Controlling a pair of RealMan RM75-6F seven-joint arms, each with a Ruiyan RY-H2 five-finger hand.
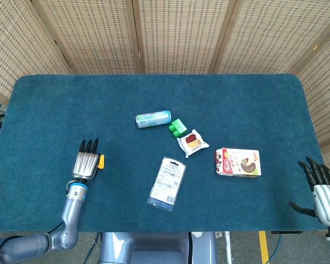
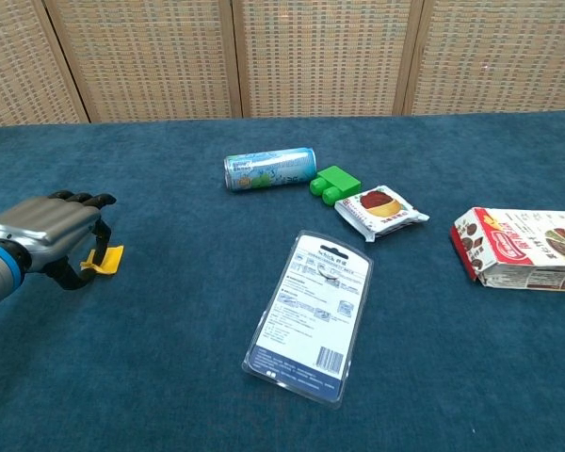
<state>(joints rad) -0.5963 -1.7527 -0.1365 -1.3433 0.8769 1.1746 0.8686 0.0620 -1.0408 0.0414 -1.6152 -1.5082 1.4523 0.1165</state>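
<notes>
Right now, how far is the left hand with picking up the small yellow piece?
Nothing looks done yet: the yellow piece lies on the table. In hand: the left hand hovers beside it, fingers curled over, with no clear grip. Grasping and lifting are left. The right hand waits open at the table's edge.

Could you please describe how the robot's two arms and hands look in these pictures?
The left hand has a silver-grey metal back and black fingers. A bright blue ring marks its wrist, and behind it runs a grey, rounded arm with a thin black cable alongside. The right hand matches it: pale grey back, black fingers; only a little of its wrist shows at the picture's edge.
</notes>
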